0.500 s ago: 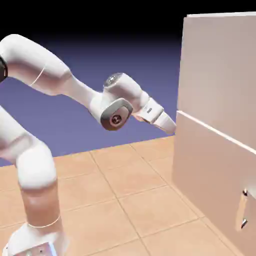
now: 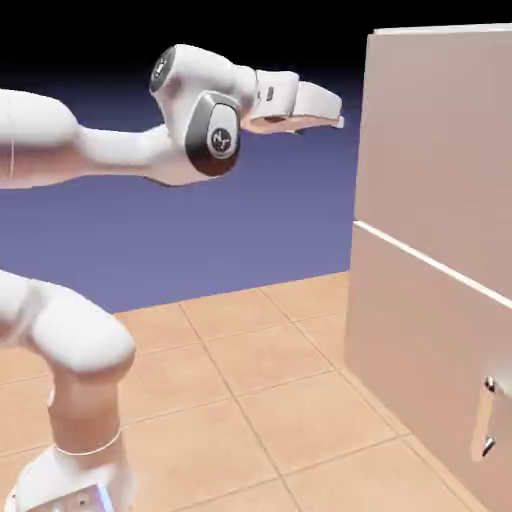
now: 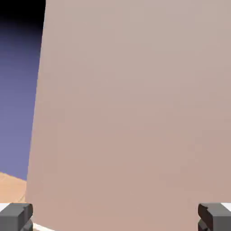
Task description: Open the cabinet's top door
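Note:
The pale beige-pink cabinet stands at the exterior view's right. Its top door is the tall flat upper panel above a thin white seam, and it sits flush and closed. My gripper is up high, level with the upper part of that door and a short way left of its edge, not touching it. In the hand view the top door fills most of the picture. The two grey fingertips stand far apart at the bottom corners with nothing between them, so my gripper is open.
The lower panel carries a small vertical metal handle at the exterior view's bottom right. The tan tiled floor spreads under the arm. The cabinet's left edge borders the blue-violet backdrop in the hand view.
The arm has swung upward. The gripper rose from the seam between the two panels to the height of the top door's upper part and drew slightly left, away from the cabinet.

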You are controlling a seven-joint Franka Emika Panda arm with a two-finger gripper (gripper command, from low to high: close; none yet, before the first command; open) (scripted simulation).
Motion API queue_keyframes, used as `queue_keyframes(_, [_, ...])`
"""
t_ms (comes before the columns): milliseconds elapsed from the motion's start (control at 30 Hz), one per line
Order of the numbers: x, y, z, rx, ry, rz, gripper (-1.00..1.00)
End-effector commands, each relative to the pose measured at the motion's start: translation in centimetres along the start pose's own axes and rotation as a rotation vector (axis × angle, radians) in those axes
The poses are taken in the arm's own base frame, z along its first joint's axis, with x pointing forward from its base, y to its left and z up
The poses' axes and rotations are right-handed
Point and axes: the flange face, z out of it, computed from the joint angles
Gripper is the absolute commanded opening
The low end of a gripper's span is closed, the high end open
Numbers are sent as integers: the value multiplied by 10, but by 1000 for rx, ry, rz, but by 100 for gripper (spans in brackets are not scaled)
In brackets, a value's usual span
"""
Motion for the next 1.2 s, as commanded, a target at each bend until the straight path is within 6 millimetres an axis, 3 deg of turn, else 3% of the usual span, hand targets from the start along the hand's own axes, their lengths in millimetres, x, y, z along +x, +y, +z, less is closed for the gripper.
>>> queue_keyframes(0, [10,3,-9,17,23,-5,0])
queue_keyframes(100, [38,17,-32,62,90,-9,0])
queue_keyframes(233, [70,50,-53,104,172,7,0])
queue_keyframes(433, [104,122,-53,131,264,68,0])
queue_keyframes(633, [112,207,-7,117,306,158,0])
queue_keyframes(767, [97,262,47,87,299,221,0])
queue_keyframes(867, [73,296,99,56,275,264,0])
queue_keyframes(933, [73,297,99,56,274,265,0])
queue_keyframes(1067, [86,296,147,56,274,265,0])
queue_keyframes(1100, [86,296,147,56,274,265,-100])
queue_keyframes(1167, [82,293,139,39,287,267,-100])
